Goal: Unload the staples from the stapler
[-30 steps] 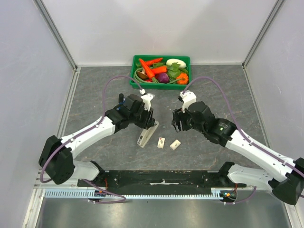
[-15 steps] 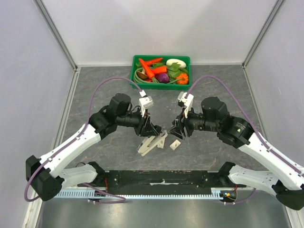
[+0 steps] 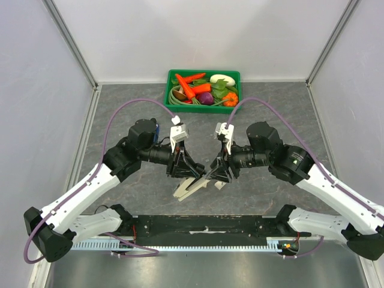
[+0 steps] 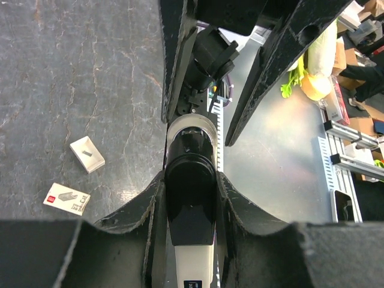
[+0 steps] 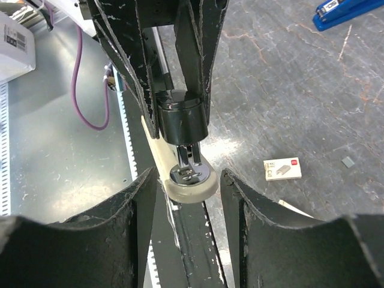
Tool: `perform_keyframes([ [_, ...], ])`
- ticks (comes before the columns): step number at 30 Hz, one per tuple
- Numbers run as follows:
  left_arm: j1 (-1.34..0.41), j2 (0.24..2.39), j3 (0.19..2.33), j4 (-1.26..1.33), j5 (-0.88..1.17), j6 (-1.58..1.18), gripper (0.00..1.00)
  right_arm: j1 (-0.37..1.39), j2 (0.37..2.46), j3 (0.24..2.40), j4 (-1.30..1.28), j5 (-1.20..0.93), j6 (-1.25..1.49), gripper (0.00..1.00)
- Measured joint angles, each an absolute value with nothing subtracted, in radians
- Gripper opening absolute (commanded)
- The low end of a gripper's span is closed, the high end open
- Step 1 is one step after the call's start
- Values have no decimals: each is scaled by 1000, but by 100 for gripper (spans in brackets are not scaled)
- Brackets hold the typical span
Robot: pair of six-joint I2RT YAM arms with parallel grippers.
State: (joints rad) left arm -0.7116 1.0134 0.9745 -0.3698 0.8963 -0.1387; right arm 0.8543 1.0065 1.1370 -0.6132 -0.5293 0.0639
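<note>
The cream and black stapler (image 3: 191,186) hangs tilted well above the table. My left gripper (image 3: 187,170) is shut on its black top arm, which fills the gap between the fingers in the left wrist view (image 4: 189,198). My right gripper (image 3: 211,174) faces it from the right and is open. In the right wrist view its fingers (image 5: 139,210) stand on either side of the stapler's cream base tip (image 5: 191,183), with a gap on the right side. A small grey piece, likely loose staples, lies on the table.
Two small staple boxes (image 4: 87,154) (image 4: 66,198) lie on the grey table beside the stapler; one shows in the right wrist view (image 5: 282,169). A blue stapler (image 5: 345,11) lies farther back. A green bin of toy vegetables (image 3: 203,87) stands at the far edge.
The left gripper has tipped the stapler from upright to a tilted, lifted pose. The right gripper has swung left and up until its open fingers straddle the stapler's base tip.
</note>
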Motion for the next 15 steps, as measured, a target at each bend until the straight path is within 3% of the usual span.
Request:
perform_keyframes([
  [10, -721, 1010, 974, -336, 943, -148, 2, 888, 1037, 1137, -584, -567, 68, 45],
  [15, -727, 1002, 974, -329, 961, -152, 2, 891, 1038, 1137, -575, -595, 67, 29],
])
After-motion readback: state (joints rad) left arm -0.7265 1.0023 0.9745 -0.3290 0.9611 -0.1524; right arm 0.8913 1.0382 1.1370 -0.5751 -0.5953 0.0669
